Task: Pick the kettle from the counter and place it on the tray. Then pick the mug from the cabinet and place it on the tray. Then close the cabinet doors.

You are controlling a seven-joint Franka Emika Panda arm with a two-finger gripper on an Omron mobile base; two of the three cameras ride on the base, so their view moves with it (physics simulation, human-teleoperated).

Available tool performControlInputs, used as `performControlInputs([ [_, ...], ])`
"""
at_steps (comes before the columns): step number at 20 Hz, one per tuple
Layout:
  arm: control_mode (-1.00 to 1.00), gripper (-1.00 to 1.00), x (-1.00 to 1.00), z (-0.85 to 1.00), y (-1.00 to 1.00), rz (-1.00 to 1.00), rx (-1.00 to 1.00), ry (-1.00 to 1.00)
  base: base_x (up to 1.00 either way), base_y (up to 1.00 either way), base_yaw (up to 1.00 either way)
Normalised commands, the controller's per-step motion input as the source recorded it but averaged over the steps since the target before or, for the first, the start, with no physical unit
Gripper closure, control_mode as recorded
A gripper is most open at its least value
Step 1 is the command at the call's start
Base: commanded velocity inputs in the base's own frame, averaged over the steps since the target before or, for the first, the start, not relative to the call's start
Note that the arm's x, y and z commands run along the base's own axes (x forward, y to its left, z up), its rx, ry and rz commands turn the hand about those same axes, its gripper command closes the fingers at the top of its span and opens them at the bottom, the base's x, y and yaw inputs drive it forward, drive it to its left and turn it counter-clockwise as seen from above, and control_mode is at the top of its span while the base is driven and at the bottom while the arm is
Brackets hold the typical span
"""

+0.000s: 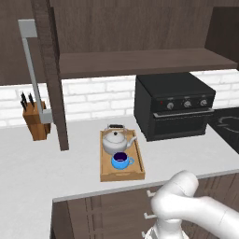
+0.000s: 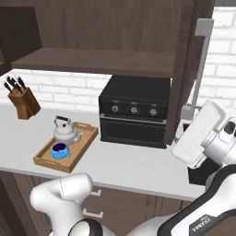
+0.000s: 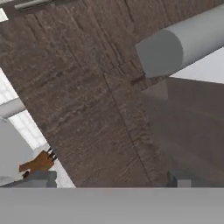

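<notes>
Tray sits on the counter, just left of the black oven. In it: kettle at the far end, spout toward the oven, and the blue mug right in front of it, at the near end. They look to be touching or nearly so; can't tell which at this resolution. Both upright, both inside the rim. Same layout in the right base view: tray, kettle, mug.

Cabinet above is open. Its shelf is bare in both base views. Left door stands edge-on to the camera, swung out over the counter, grey bar handle on its outer face. Right door is also swung out, with its handle.

Knife block is at the back wall, left of the left door and well apart from the tray.

My hand is at the right door, low beside its handle in the right base view. Hand view is close up on dark wood grain with the handle end running across top right. Only the finger tips poke up at the bottom, so I cannot tell how far apart the gripper jaws are, or whether they touch anything.
</notes>
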Motion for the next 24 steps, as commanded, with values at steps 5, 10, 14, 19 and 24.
performControlInputs([
  [5,-1.0,-1.0,0.0,0.0,0.63,0.0,-0.25,0.0,0.0,0.0,0.0],
  [10,-1.0,-1.0,0.0,0.08,0.57,0.0,-0.24,0.0,0.0,0.0,0.0],
  [14,-1.0,-1.0,0.02,0.13,0.62,0.0,-0.18,0.0,0.0,0.0,0.0],
  [19,-1.0,-1.0,0.16,0.13,0.58,0.0,-0.12,0.0,0.0,0.0,0.0],
  [24,-1.0,-1.0,0.42,0.07,0.49,-0.03,-0.1,0.0,0.0,0.0,0.0],
])
